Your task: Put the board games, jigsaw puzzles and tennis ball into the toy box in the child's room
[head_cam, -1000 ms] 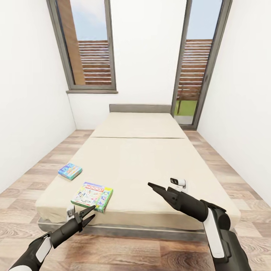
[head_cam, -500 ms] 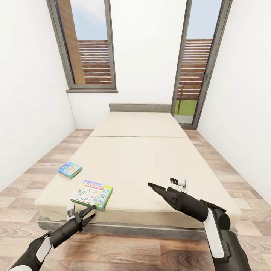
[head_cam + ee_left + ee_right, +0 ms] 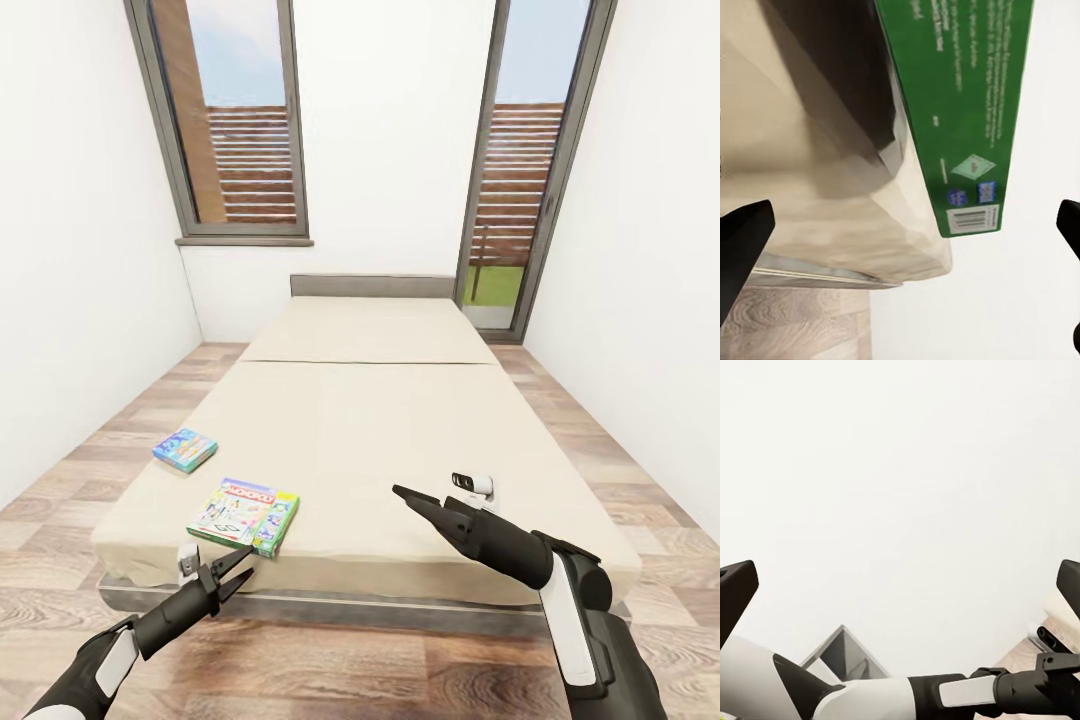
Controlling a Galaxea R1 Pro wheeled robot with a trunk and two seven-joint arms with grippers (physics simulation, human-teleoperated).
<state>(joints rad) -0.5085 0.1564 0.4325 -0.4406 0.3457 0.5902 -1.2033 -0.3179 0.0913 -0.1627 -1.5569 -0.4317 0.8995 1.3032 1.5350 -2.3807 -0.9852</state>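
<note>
At the foot of the bed [image 3: 370,420], the robot is standing with both arms out over the near edge, and the step in hand looks to be picking up the first of the two games lying there. The green-edged game [image 3: 245,514] is lying flat on the mattress close to the bed's near left corner, one end just reaching the edge; the blue game [image 3: 185,449] is sitting further up the bed's left side, apart from it. The left gripper [image 3: 238,567] is hovering just short of the green-edged game with its fingers spread wide and holding nothing; in the left wrist view that game's green side [image 3: 960,112] is showing between the two fingertips. The right gripper [image 3: 398,491] is hanging over the bed's near middle, its fingers spread wide with nothing between them. Next, I judge, the left gripper needs to be easing forward so its fingers straddle the overhanging end of the game before pinching.
</note>
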